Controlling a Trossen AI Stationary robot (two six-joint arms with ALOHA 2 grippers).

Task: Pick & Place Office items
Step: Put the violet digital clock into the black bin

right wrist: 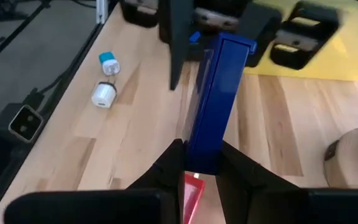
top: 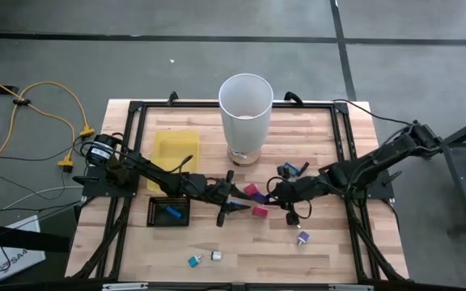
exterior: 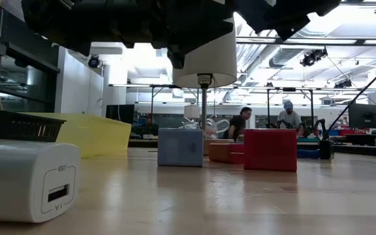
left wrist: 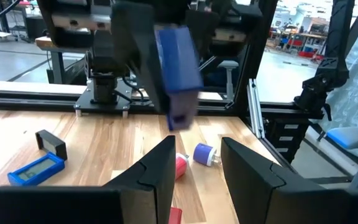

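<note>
My right gripper [right wrist: 201, 158] is shut on a dark blue flat office item [right wrist: 219, 93], held above the table's middle. Facing it from the table's left, my left gripper [left wrist: 197, 152] stands open; the blue item [left wrist: 178, 62] hangs just beyond its fingertips and nothing is between its fingers. Below them a red piece [left wrist: 180, 165] and a purple-and-white piece [left wrist: 205, 154] lie on the table. A teal piece [right wrist: 107, 62] and a white piece [right wrist: 103, 94] lie near the front edge. The black mesh tray [top: 156, 212] holds a blue piece [top: 172, 212]. My right gripper pinches the blue item's near end [right wrist: 199, 146] between its two fingers. The fingers come from the table's right, slanting down, and lie along the item. The item sticks out past the fingertips toward my left gripper, lifted clear of the table.
The tall white lamp [top: 246, 109] stands at the back middle, with the yellow tray [top: 175, 149] left of it. A pink piece [top: 251, 191] and a blue piece [top: 290, 170] lie near the grippers. People sit in the room beyond the table.
</note>
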